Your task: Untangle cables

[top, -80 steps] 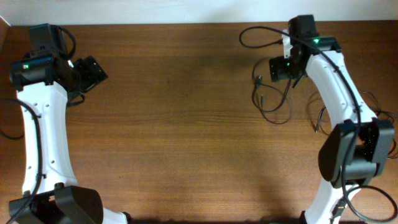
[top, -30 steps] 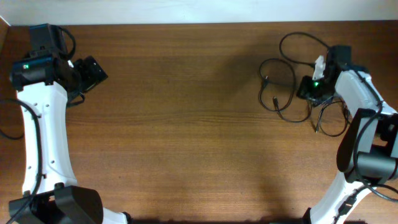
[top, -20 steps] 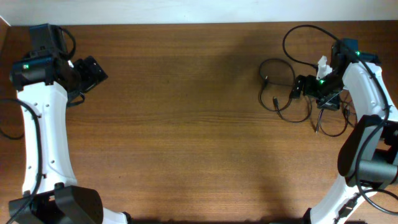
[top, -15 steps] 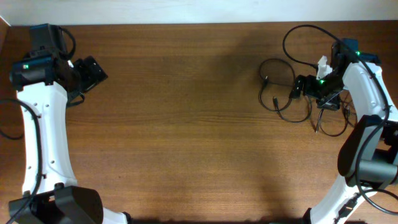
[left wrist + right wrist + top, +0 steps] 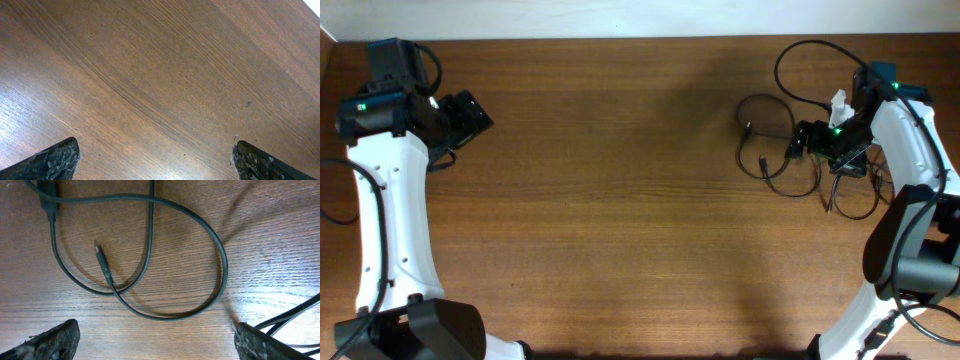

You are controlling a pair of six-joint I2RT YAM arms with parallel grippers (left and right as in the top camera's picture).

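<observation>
Cables [image 5: 767, 172] lie as loose overlapping loops flat on the table [image 5: 620, 200], at about 2 o'clock in the overhead view, near the far right corner. In the right wrist view one strand makes a wide loop, a second strand crosses it, and a plug end [image 5: 101, 260] lies free inside the loop, toward 10 o'clock of that view. The right gripper [image 5: 157, 341] hovers at the loops' 3 o'clock side, fingers spread wide, cables not held. The left gripper [image 5: 155, 160] is at the table's 10 o'clock, well apart from the cables, fingers also wide apart over wood.
</observation>
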